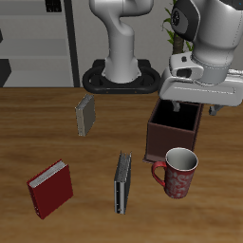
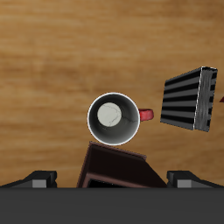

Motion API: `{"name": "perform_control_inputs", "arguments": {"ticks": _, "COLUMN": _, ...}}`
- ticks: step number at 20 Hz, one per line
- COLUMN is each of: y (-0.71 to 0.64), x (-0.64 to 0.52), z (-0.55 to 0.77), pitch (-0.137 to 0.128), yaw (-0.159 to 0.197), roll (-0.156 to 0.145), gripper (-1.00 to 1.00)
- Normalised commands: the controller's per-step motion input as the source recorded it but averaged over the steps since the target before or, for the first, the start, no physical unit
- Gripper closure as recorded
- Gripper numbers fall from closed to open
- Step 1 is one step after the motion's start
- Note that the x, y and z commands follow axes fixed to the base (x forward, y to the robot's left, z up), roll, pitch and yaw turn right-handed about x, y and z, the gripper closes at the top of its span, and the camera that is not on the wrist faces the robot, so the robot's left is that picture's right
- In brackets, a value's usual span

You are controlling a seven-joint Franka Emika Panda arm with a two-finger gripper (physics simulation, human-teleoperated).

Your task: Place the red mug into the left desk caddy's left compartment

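While your two-finger gripper [image 1: 193, 99] hung above the left desk caddy [image 1: 172, 133], a long dark brown wooden box organiser, it held nothing. Its fingers stood apart with empty space between them in the wrist view, though how widely I could not tell.

The red mug [image 1: 177, 173], dark red mottled ceramic with a pale inside, stood upright on the wooden table [image 1: 38, 123] just beside the caddy's nearer end, its loop handle [image 2: 147, 115] pointing off to one side. You had not yet grasped it.

The left compartment could not be told apart with certainty.

A grey striped book [image 1: 122, 182] stood on edge near the mug's handle side, and may crowd a sideways approach. A second grey book [image 1: 85, 115] and a red book [image 1: 49, 188] lay well apart from the caddy.
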Motion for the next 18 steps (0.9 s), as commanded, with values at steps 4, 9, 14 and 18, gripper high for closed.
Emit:
{"name": "perform_control_inputs", "arguments": {"ticks": 4, "y": 0.40, "x": 0.15, "z": -0.13, "pitch": 0.006, "yaw": 0.049, "roll": 0.073, "gripper": -1.00}}
{"name": "perform_control_inputs", "arguments": {"ticks": 9, "y": 0.40, "x": 0.25, "z": -0.16, "pitch": -0.005, "yaw": 0.028, "roll": 0.085, "gripper": -1.00}}
{"name": "perform_control_inputs", "arguments": {"ticks": 14, "y": 0.02, "x": 0.16, "z": -0.12, "pitch": 0.001, "yaw": -0.043, "roll": -0.055, "gripper": -1.00}}
{"name": "perform_control_inputs", "arguments": {"ticks": 18, "y": 0.04, "x": 0.12, "z": -0.14, "pitch": -0.005, "yaw": -0.042, "roll": -0.025, "gripper": -1.00}}
